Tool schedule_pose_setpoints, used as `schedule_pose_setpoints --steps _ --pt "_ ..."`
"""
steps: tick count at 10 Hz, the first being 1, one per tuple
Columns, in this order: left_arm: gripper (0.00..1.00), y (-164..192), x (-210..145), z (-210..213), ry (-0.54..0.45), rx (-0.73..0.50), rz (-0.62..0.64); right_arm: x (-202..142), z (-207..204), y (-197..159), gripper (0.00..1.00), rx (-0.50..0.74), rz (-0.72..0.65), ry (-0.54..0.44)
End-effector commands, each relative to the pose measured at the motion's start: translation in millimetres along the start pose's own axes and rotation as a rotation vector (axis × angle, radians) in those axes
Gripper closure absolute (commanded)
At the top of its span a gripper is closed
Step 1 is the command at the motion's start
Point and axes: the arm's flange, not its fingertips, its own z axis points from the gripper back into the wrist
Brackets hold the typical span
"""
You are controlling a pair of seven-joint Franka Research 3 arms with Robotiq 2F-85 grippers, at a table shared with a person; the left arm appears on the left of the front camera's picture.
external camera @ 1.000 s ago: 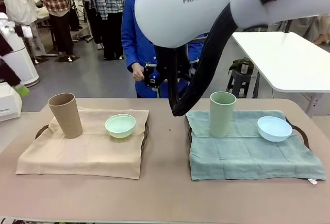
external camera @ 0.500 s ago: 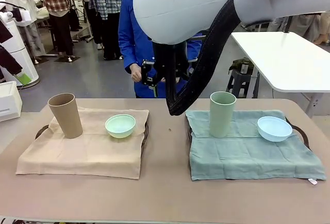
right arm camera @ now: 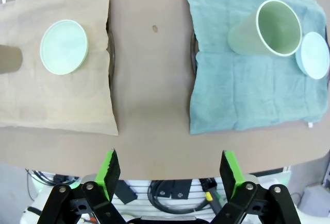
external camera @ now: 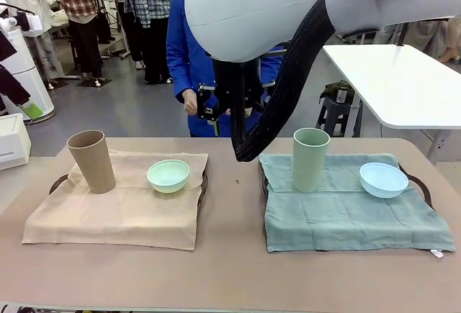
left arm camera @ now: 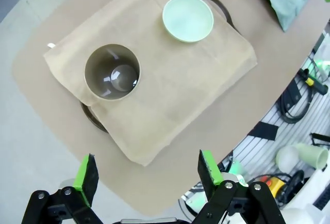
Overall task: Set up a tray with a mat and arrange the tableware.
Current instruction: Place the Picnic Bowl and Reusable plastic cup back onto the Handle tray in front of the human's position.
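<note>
Front view: white arm link (external camera: 288,3) w/ black cable sleeve blocks upper centre, hiding most of person in blue (external camera: 184,54) at far side. Table (external camera: 230,270) cut off at bottom edge.

Tan mat (external camera: 115,209) on robot's left, draped over dark tray (external camera: 204,183); tray visible at rim edges only, rest hidden under cloth. Teal mat (external camera: 353,209) on right covers second tray (external camera: 425,187) likewise; small white tag at mat's near right corner.

Tan cup (external camera: 91,160) upright on tan mat's far left corner; mint bowl (external camera: 168,175) near it, apart, toward centre. Sage cup (external camera: 310,159) upright on teal mat's far left part; pale blue bowl (external camera: 383,179) well to its right on same mat.

Left wrist view: looks straight down into tan cup, interior bare; mint bowl beyond; teal mat cut off at corner. Left gripper (left arm camera: 145,170) high above table edge, fingers spread wide, nothing between.

Right wrist view: both mats seen from above, tan cup cropped at frame's left edge, blue bowl partly cut at right edge. Right gripper (right arm camera: 168,171) likewise spread apart, holding nothing, over near table edge.
</note>
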Motion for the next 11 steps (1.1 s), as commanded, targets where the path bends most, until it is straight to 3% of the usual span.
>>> schedule_pose_setpoints --steps 1,9,11 --pt "0.0 -0.2 -0.6 -1.2 0.006 0.009 -0.002 -0.3 2.0 -1.6 0.0 -0.012 0.0 -0.003" --pt "0.0 -0.2 -0.6 -1.2 0.006 0.009 -0.002 -0.3 2.0 -1.6 0.0 -0.012 0.0 -0.003" --pt "0.0 1.0 -2.6 3.0 -0.001 -0.04 -0.034 -0.1 1.3 -1.0 0.0 0.016 0.028 -0.003"
